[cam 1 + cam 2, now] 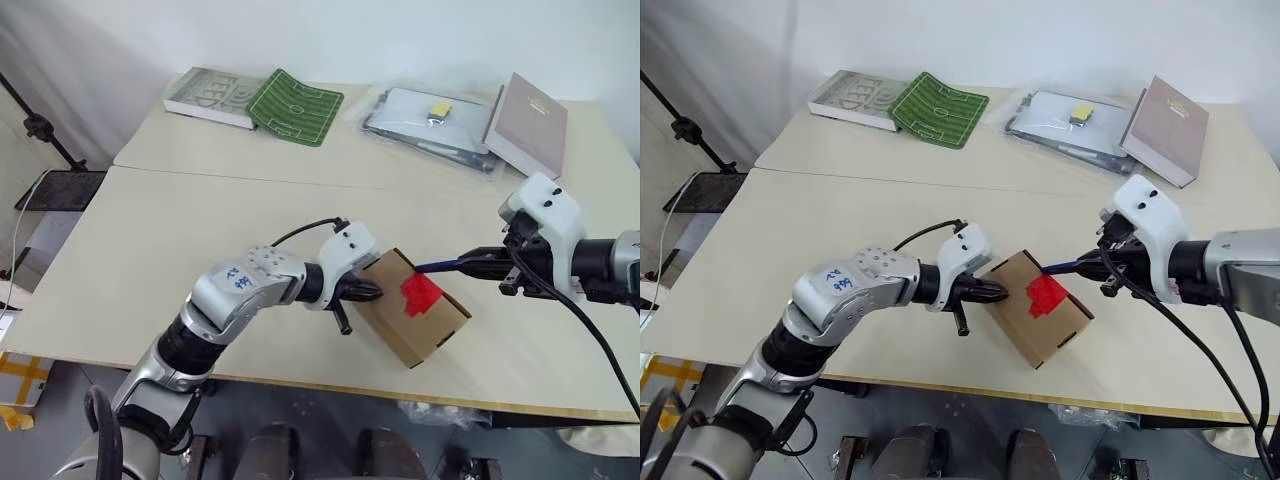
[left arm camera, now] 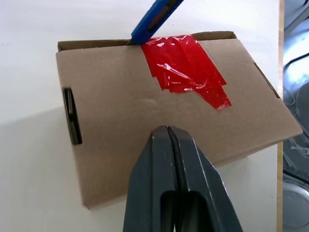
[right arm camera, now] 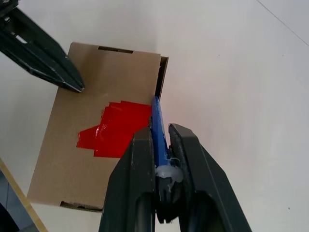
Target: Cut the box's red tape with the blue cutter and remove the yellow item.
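Note:
The brown cardboard box (image 1: 398, 332) lies closed near the table's front edge, with the red tape (image 1: 420, 293) stuck across its top flap seam. My left gripper (image 1: 372, 292) is shut, and its tip rests against the box's left end, as the left wrist view (image 2: 167, 131) also shows. My right gripper (image 3: 159, 133) is shut on the blue cutter (image 3: 158, 121). The cutter's tip (image 2: 137, 38) sits at the far top edge of the box, right beside the tape. The yellow item is visible.
At the back of the table lie a grey book (image 1: 208, 95), a green football-pitch pad (image 1: 296, 105), a clear plastic sleeve (image 1: 425, 125) with a tiny yellow piece on it, and a brownish book (image 1: 528, 125). The table's front edge (image 1: 330, 388) runs just below the box.

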Robot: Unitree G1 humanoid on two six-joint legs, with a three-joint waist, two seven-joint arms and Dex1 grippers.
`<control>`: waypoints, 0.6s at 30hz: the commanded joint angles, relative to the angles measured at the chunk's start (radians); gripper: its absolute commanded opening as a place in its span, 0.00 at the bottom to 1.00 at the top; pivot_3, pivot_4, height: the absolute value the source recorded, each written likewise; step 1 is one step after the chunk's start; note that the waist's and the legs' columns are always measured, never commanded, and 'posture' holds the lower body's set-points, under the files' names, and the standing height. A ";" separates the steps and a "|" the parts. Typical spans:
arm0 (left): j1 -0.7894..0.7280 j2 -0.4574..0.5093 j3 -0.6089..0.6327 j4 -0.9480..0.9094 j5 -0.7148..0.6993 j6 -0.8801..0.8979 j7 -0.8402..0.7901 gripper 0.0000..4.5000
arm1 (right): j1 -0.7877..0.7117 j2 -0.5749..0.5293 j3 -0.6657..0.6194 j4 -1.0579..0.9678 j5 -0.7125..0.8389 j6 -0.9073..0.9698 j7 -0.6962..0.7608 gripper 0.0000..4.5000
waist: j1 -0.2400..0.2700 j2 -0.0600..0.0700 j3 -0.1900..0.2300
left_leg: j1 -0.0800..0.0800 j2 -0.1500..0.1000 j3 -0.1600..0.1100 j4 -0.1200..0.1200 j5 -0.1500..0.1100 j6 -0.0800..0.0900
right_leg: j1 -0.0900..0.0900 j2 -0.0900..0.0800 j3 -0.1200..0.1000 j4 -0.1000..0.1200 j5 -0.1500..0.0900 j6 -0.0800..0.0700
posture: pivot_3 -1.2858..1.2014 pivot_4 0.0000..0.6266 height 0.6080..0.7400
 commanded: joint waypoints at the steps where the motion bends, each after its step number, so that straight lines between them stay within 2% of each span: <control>1: 0.022 -0.003 -0.067 0.056 0.049 0.071 0.038 0.01 | -0.016 -0.043 0.003 -0.021 0.030 0.009 0.022 0.04 | 0.001 0.000 0.000 | 0.000 0.000 0.000 0.000 0.000 0.000 | 0.001 0.000 0.000 -0.001 0.000 0.000 | 0.52 0.24 1.00; 6: 0.020 -0.009 -0.094 0.061 0.061 0.087 0.043 0.01 | 0.001 -0.091 0.009 -0.031 0.055 0.011 0.042 0.04 | 0.002 0.000 0.000 | 0.001 0.000 -0.007 0.000 0.000 0.000 | 0.009 0.000 0.000 -0.010 0.002 0.000 | 0.52 0.24 1.00; 18: 0.020 -0.025 -0.112 0.095 0.084 0.090 0.058 0.01 | 0.150 -0.247 -0.024 -0.050 0.070 -0.049 0.125 0.04 | 0.019 0.000 -0.002 | 0.001 0.000 -0.009 0.000 0.000 0.000 | 0.013 0.001 -0.003 -0.016 0.004 0.001 | 0.52 0.24 1.00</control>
